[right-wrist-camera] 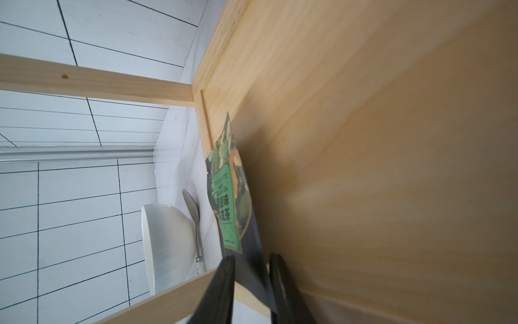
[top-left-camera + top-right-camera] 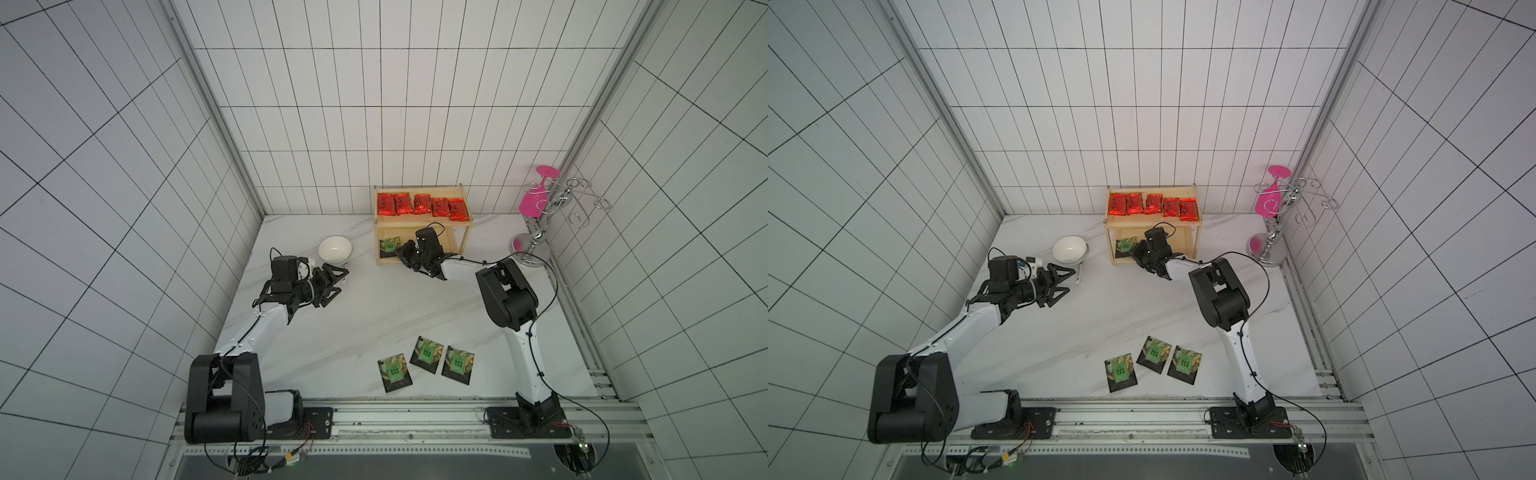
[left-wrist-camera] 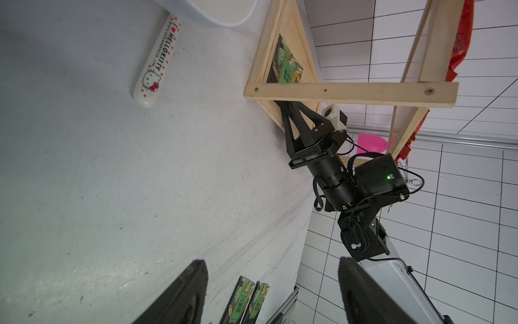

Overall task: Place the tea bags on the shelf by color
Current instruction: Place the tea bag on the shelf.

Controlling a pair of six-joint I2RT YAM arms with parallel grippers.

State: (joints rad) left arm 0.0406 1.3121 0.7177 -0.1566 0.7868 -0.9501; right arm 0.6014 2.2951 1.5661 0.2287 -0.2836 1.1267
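Several red tea bags [image 2: 422,204] lie in a row on the top board of the wooden shelf [image 2: 417,190] at the back. On the lower board a black tea bag [image 1: 228,202] with a green label lies tilted. Its dark near edge sits between the fingers of my right gripper [image 1: 252,259], which is part open at the shelf's front rim [image 2: 1136,251]. Three black tea bags [image 2: 427,353] lie flat near the table's front edge. My left gripper [image 2: 337,284] hangs open and empty over the table, left of the shelf.
A white bowl [image 2: 335,248] stands left of the shelf, with a white spoon [image 3: 157,61] on the table beside it. A chrome wire stand [image 2: 540,232] holding a pink glass [image 2: 536,195] fills the back right corner. Tiled walls close in three sides.
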